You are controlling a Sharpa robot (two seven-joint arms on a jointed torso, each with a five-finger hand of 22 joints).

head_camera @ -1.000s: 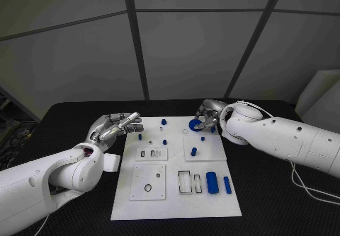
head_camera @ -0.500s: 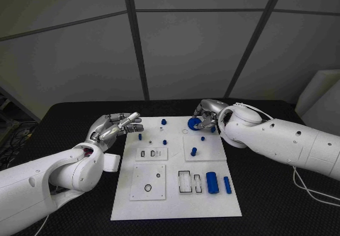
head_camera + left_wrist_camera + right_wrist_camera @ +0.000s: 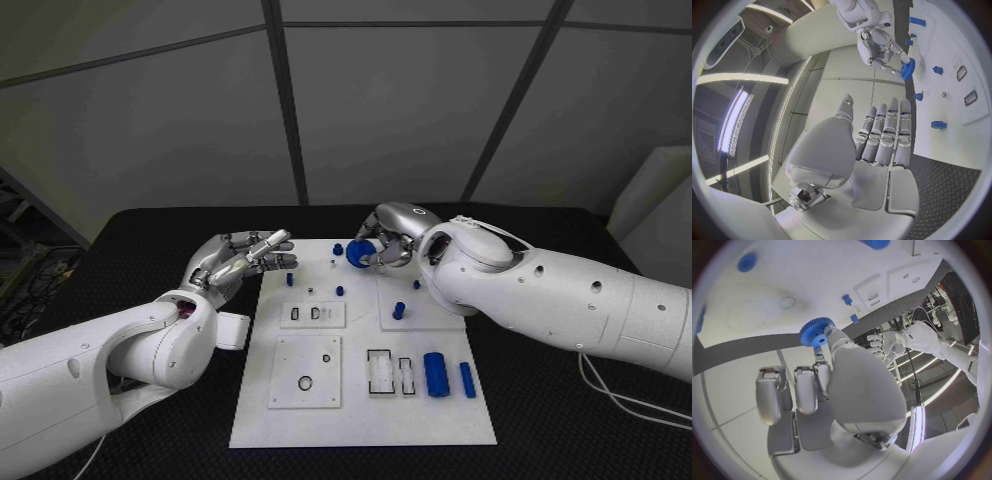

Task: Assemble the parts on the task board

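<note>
While the right hand (image 3: 382, 245) pinches the blue gear (image 3: 358, 253) above the far end of the task board (image 3: 361, 425), the job looks early. 2 blue cylinders (image 3: 436, 373) lie loose nearer the robot than that hand, slots beside them unfilled. Several small pegs (image 3: 397, 311) stand just below it. Left hand (image 3: 238, 255) hovers beside the board, fingers straight, holding nothing.

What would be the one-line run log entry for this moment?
right hand: holds blue gear above far edge of task board | left hand: open, fingers straight, over board's left edge | two blue cylinders: lying near side
</note>
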